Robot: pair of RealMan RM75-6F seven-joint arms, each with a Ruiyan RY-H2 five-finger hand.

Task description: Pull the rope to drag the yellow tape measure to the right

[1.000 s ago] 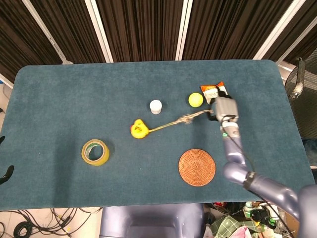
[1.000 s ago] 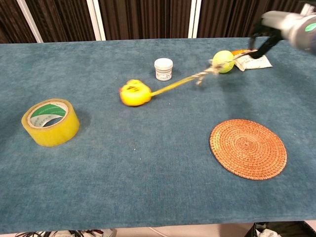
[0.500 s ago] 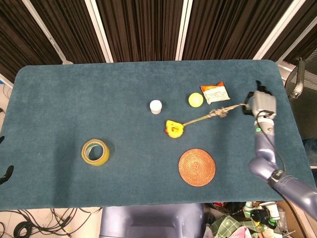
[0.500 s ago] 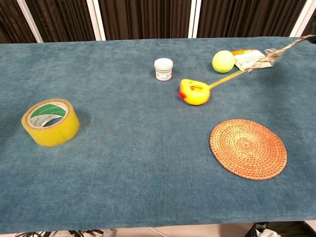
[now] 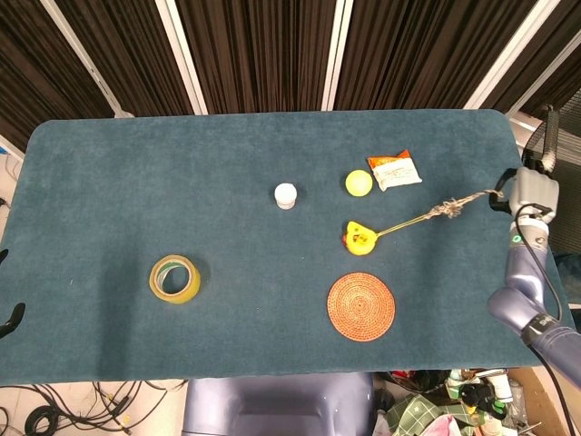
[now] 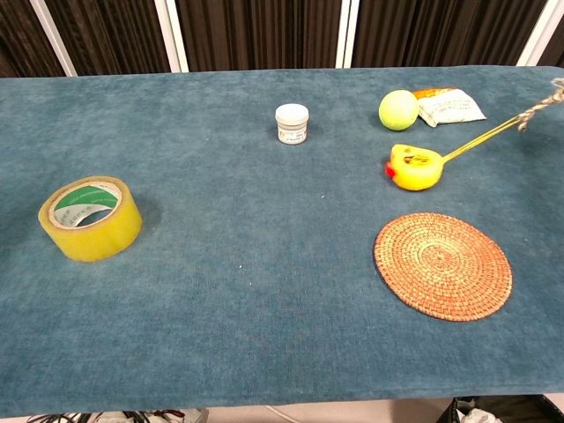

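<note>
The yellow tape measure [image 5: 359, 238] lies right of the table's middle, just behind the woven coaster, and shows in the chest view as well [image 6: 415, 166]. Its yellow tape runs up and to the right into a knotted rope [image 5: 451, 207], raised off the cloth [image 6: 539, 108]. My right hand [image 5: 526, 193] holds the rope's far end at the table's right edge; the chest view does not show this hand. My left hand's fingertips appear at the head view's left edge.
A round woven coaster [image 5: 360, 305] lies in front of the tape measure. Behind it are a yellow-green ball [image 5: 359, 183], a snack packet [image 5: 394, 170] and a small white jar [image 5: 286, 195]. A roll of yellow tape [image 5: 174, 279] sits at front left.
My right hand has moved right, from the table's middle to its right edge, with the rope in it. The tape measure slid right behind it, from beside the white jar to behind the coaster.
</note>
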